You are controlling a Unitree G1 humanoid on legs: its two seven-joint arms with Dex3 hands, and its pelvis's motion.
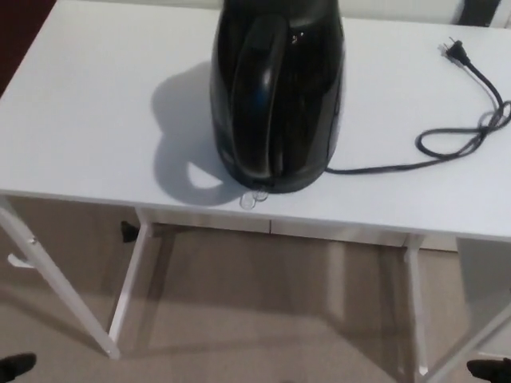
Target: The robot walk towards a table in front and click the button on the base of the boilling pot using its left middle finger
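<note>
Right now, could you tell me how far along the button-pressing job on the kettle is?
The approach looks mostly done: the white table fills the head view and the black kettle stands near its front edge. Nothing is in hand; only a bit of each robot hand is in view. Left: bringing the left hand in and pressing the small clear button at the kettle's base. The power cord lies unplugged.

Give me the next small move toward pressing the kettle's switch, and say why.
Probably raise the left hand toward the clear switch tab at the black kettle base. The tab faces the robot at the near edge of the white table, and only a bit of each hand shows in the head view.
</note>
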